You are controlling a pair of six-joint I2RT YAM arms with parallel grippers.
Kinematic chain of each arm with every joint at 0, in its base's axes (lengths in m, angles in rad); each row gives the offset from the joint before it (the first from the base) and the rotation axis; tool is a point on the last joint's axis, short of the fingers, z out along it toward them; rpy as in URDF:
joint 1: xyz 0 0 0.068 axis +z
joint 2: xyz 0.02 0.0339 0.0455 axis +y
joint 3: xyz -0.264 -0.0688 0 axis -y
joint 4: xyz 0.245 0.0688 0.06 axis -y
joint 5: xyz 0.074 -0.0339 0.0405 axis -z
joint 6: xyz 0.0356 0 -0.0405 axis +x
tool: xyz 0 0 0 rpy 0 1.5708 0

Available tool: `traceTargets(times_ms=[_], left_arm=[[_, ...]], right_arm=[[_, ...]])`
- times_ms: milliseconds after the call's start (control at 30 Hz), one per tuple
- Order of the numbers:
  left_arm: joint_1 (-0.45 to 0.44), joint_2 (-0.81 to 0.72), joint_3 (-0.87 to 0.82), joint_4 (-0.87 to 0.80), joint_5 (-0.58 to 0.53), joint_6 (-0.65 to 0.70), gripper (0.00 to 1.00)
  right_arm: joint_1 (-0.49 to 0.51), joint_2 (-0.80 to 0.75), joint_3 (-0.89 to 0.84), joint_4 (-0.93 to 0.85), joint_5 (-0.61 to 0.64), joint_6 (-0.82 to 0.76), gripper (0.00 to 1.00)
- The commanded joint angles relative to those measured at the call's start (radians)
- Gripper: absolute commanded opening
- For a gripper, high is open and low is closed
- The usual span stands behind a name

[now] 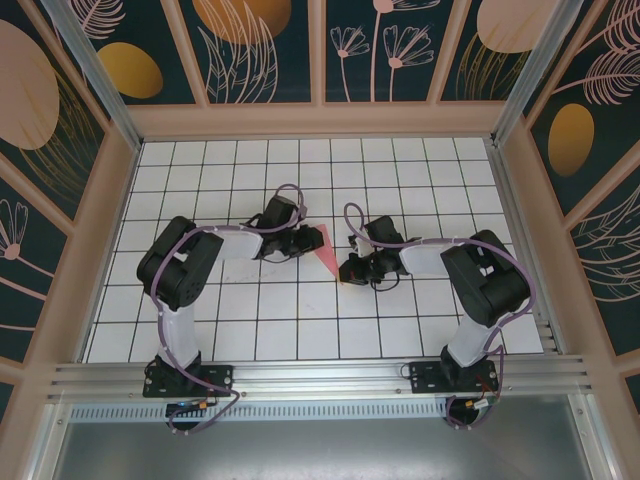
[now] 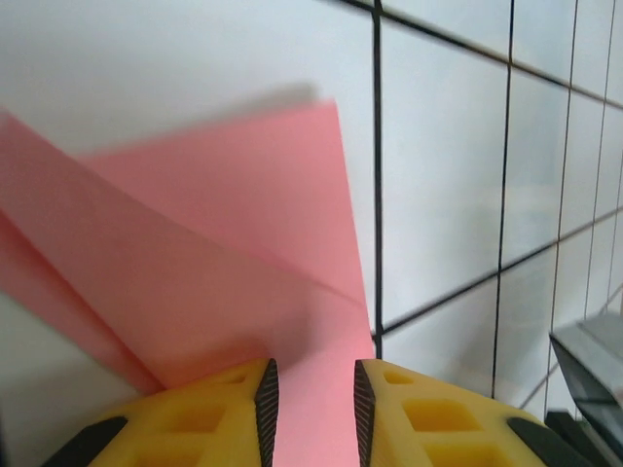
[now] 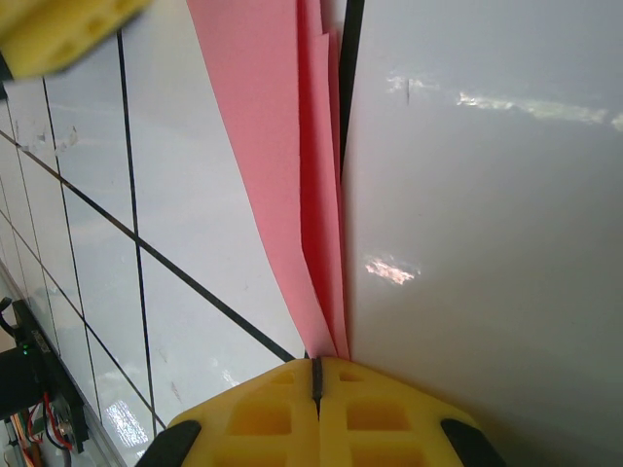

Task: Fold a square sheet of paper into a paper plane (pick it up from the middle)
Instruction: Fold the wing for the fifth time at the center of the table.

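Note:
The pink paper plane (image 1: 328, 250), a slim folded dart, lies between my two grippers near the middle of the white grid table (image 1: 250, 180). My left gripper (image 1: 312, 240) is at its wide end. In the left wrist view its yellow jaws (image 2: 316, 375) stand apart, with the folded pink paper (image 2: 214, 243) lying in and beyond the gap. My right gripper (image 1: 345, 270) is at the narrow end. In the right wrist view its jaws (image 3: 316, 362) are pressed together where the pink layers (image 3: 282, 146) come to a point.
Patterned walls (image 1: 320, 50) with pale wooden posts enclose the table on three sides. An aluminium rail (image 1: 320, 375) carrying both arm bases runs along the near edge. A yellow finger of the left gripper (image 3: 68, 34) shows at the top left of the right wrist view.

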Motion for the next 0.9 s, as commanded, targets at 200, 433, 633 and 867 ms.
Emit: traceTargets(times_ms=[200, 433, 633, 867], left_arm=[[0.089, 0.090, 0.067, -0.113, -0.147, 0.104, 0.32], [0.125, 0.106, 0.074, -0.107, -0.167, 0.123, 0.32], [0.153, 0.108, 0.053, -0.084, -0.190, 0.135, 0.32], [0.197, 0.096, 0.074, -0.082, -0.200, 0.137, 0.32]], right_arm=[[0.007, 0.094, -0.051, -0.148, 0.163, -0.029, 0.02], [0.008, 0.095, -0.054, -0.151, 0.167, -0.029, 0.02], [0.007, 0.100, -0.056, -0.145, 0.168, -0.028, 0.02], [0.007, 0.097, -0.062, -0.133, 0.166, -0.022, 0.01]])
